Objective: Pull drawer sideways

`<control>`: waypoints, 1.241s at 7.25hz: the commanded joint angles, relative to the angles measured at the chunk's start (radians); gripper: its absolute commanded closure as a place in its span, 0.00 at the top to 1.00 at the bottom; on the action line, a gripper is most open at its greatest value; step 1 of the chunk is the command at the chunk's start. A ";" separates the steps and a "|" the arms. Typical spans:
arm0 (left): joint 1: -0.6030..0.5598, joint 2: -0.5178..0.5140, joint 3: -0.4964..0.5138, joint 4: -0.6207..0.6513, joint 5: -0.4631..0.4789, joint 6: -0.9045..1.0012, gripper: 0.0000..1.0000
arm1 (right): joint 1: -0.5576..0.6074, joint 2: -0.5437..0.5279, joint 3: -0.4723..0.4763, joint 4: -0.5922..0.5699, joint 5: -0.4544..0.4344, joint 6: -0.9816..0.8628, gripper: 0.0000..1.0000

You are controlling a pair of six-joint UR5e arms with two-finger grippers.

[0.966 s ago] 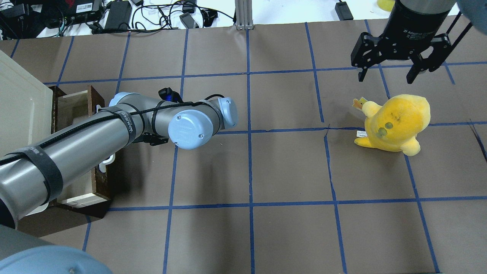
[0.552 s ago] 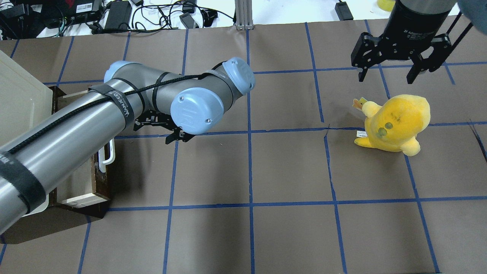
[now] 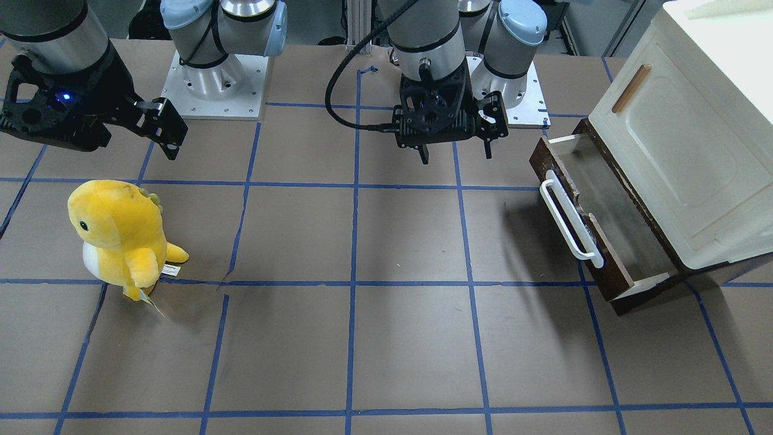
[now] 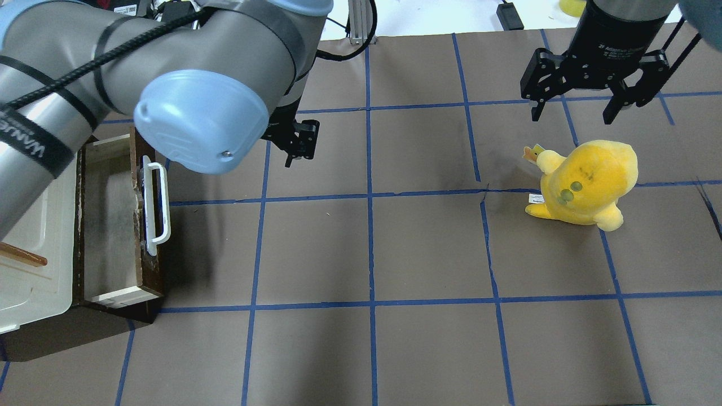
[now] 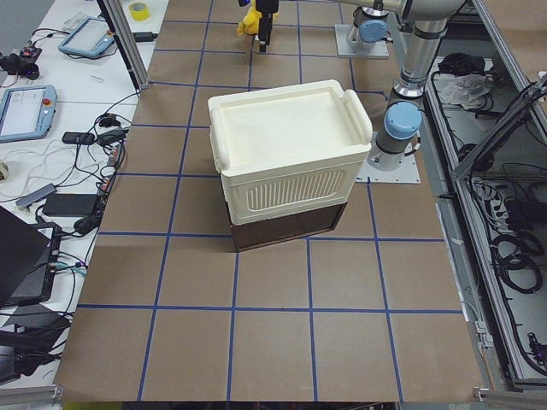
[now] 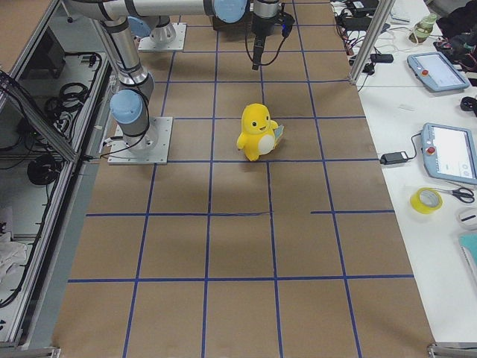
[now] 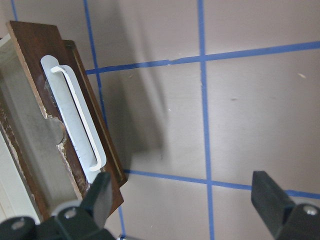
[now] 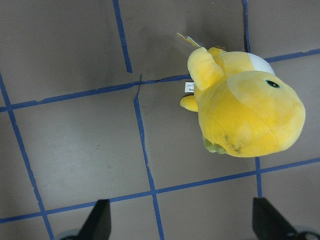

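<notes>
Well, the fingers (image 7: 100, 192) of the left gripper (image 3: 456, 156) are spread wide with nothing between them. I take that as fitting, since nothing around them is left to hold. They point down at a slant over bare table (image 3: 410, 302), well above it, and the wrist camera looks past them at the white handle (image 7: 75, 120), which lies clear of both tips.

Seen from across the table, the drawer (image 3: 616, 211) sits at about four o'clock from that gripper, well apart from it. It stands drawn out from the bottom of the cream cabinet (image 3: 682, 151). Its pale inside is open to the room, and its dark front faces the middle of the table. The long handle runs along that front, which is why a sideways tug is the natural way to move it. To my eye the pull looks finished, or nearly so. I cannot tell whether the drawer has more travel left.

The right gripper (image 4: 571, 113) hangs with its fingers just as wide and just as empty. The yellow toy (image 4: 586, 180) sits on the table at about six o'clock from it in the overhead view, near but untouched. I'd guess that arm is parked there simply to keep out of the way, as the toy has no part in the job.
</notes>
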 commanded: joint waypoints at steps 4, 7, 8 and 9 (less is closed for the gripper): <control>0.229 0.156 -0.024 0.027 -0.172 0.240 0.96 | 0.000 0.000 0.000 0.000 0.000 0.000 1.00; 0.333 0.190 -0.058 0.049 -0.303 0.254 1.00 | 0.000 0.000 0.000 0.000 0.000 0.000 1.00; 0.349 0.193 -0.085 0.050 -0.311 0.274 1.00 | 0.000 0.000 0.000 0.000 0.000 0.000 1.00; 0.347 0.207 -0.099 0.050 -0.347 0.274 1.00 | 0.000 0.000 0.000 0.000 0.000 0.000 1.00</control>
